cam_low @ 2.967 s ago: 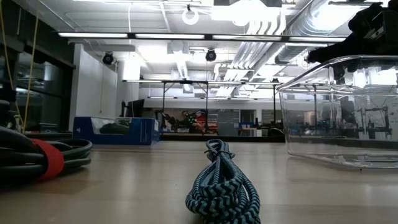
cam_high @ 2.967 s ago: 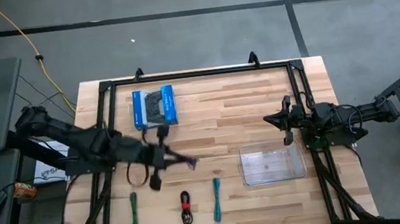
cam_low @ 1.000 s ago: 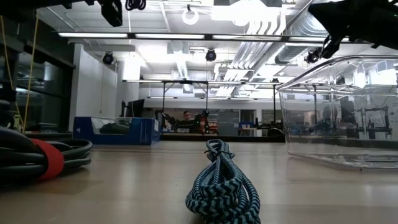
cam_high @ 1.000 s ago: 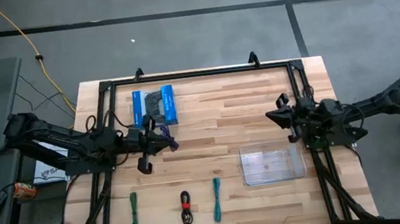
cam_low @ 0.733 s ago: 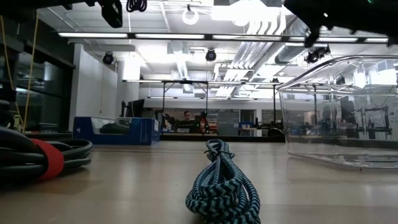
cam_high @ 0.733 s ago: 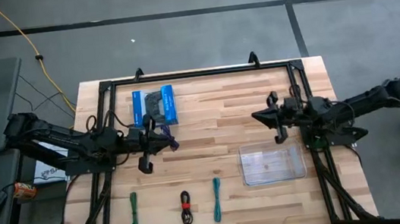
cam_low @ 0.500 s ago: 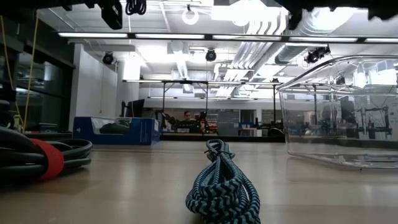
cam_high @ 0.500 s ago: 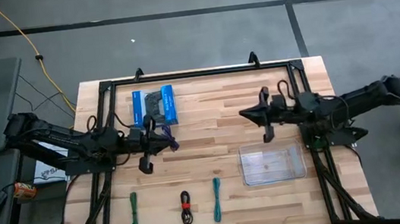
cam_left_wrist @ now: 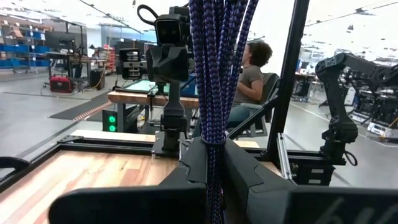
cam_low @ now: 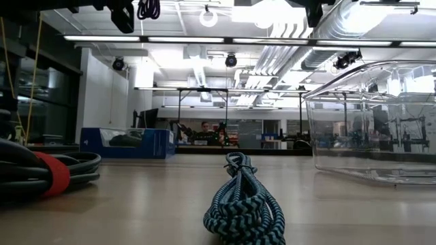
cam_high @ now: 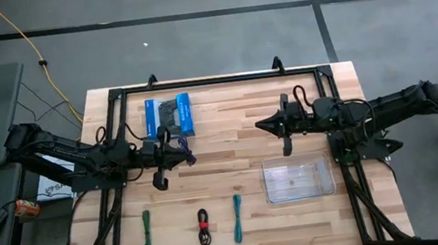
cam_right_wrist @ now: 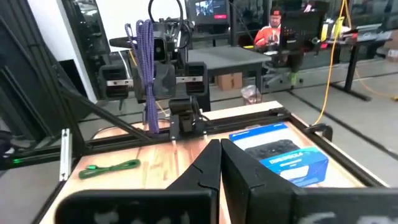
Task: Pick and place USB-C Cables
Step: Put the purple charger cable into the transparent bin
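While our left end effector [cam_high: 177,151] hangs above the bench [cam_high: 234,112] beside the blue box [cam_high: 169,116], we pinch the purple cable [cam_left_wrist: 217,68] tight between its fingers [cam_left_wrist: 199,163]. The green cable [cam_high: 146,233], black cable [cam_high: 204,226] and teal cable [cam_high: 237,218] lie along the front edge. Our right end effector [cam_right_wrist: 220,163], fingers pressed together and empty, hovers mid-bench behind the clear tray [cam_high: 297,178].

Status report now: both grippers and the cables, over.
Left gripper holds purple cable aloft. Right gripper shut, empty, mid-table. Green, black, teal cables on table. Bin unobstructed.
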`<state>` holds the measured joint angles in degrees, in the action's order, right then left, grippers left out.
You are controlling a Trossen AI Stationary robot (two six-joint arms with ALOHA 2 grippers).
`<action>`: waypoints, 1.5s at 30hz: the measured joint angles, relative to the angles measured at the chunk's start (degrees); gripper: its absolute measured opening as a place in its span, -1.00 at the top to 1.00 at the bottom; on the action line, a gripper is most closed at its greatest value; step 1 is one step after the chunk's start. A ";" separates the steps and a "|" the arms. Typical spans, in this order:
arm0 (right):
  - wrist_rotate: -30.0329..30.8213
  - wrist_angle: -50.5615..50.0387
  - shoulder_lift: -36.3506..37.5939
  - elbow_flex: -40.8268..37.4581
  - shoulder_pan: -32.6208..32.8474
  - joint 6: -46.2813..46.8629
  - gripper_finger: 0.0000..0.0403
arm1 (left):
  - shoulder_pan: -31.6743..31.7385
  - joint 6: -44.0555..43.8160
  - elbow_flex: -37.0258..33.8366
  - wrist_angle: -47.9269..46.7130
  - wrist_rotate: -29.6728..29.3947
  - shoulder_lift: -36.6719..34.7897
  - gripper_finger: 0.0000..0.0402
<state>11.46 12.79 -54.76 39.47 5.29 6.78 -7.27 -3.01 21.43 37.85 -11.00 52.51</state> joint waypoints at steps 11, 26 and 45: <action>-2.67 0.34 0.09 -0.01 0.01 4.91 0.45 | 0.00 0.16 0.00 -0.14 -0.11 0.00 1.00; -1.34 2.42 -3.25 -0.01 0.01 3.68 -0.09 | 0.17 -2.87 0.03 1.66 -2.02 1.58 1.00; -5.94 8.99 -21.10 12.10 0.01 -1.24 -0.09 | 2.55 -5.81 17.00 2.33 -3.56 24.78 1.00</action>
<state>5.52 21.78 -75.86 51.57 5.30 5.54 -4.71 -8.82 38.43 40.18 -14.57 77.29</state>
